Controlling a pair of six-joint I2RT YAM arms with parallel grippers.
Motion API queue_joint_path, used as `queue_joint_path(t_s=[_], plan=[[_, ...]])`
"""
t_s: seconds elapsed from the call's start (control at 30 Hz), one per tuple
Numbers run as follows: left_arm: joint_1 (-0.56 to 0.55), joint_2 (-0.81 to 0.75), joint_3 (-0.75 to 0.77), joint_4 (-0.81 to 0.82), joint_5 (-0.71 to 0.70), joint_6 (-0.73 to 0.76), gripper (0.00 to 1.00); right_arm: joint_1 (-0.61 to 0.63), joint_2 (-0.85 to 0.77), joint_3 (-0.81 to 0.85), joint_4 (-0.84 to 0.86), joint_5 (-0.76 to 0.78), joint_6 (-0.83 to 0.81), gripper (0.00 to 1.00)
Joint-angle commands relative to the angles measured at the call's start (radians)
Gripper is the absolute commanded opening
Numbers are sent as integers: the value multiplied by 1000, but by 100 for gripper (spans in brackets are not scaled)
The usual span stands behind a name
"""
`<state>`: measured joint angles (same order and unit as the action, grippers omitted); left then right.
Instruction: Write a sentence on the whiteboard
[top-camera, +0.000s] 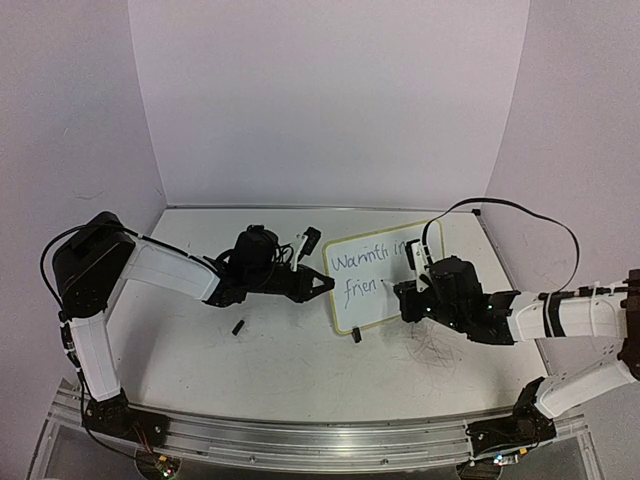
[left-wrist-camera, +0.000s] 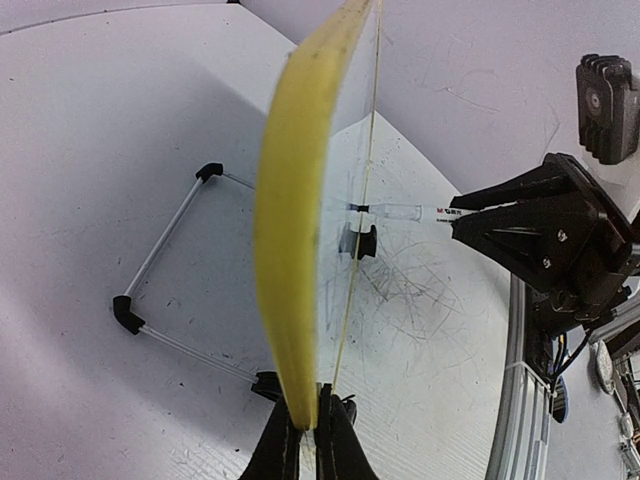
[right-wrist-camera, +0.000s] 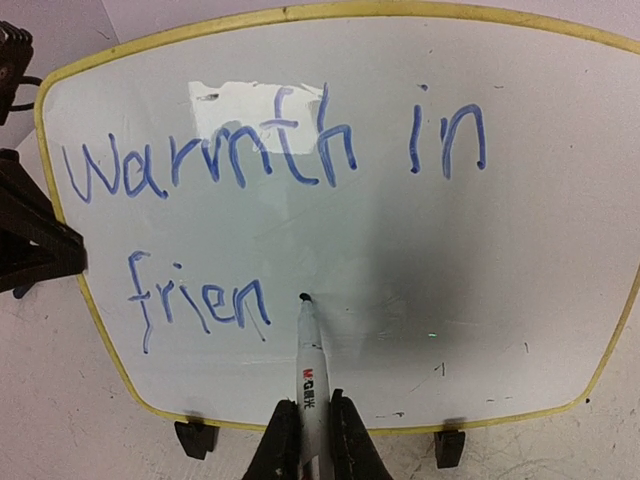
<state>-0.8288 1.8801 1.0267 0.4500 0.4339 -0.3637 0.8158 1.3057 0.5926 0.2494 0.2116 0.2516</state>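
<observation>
I'm clamping the whiteboard (right-wrist-camera: 450, 250) by its frame in the left gripper (left-wrist-camera: 308, 415), steadying it for the marker (right-wrist-camera: 308, 345) pinched in the right gripper (right-wrist-camera: 314, 418).

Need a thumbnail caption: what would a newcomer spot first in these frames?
First, the small rounded whiteboard with a thin pale-yellow frame, right of centre in the top view, bearing the blue handwritten sentence "Warmth in / frien". The right gripper clamps a slim white marker whose black tip meets the board just after "frien". The left gripper pinches the board's left edge.
</observation>
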Motion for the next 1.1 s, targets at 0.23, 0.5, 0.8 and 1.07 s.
queue_joint_path(t_s=[0.23, 0.5, 0.8, 1.07], plan=[[-15, 8, -9, -128, -6, 45, 0, -2, 20, 32, 52, -21, -21, 0], [-15, 13, -7, -128, -4, 46, 0, 4, 23, 20, 28, -51, -9, 0], [-14, 10, -11, -128, -5, 48, 0, 8, 19, 3, -29, -38, 17, 0], [-15, 8, -13, -128, -5, 46, 0, 8, -2, 8, -41, 14, 26, 0]])
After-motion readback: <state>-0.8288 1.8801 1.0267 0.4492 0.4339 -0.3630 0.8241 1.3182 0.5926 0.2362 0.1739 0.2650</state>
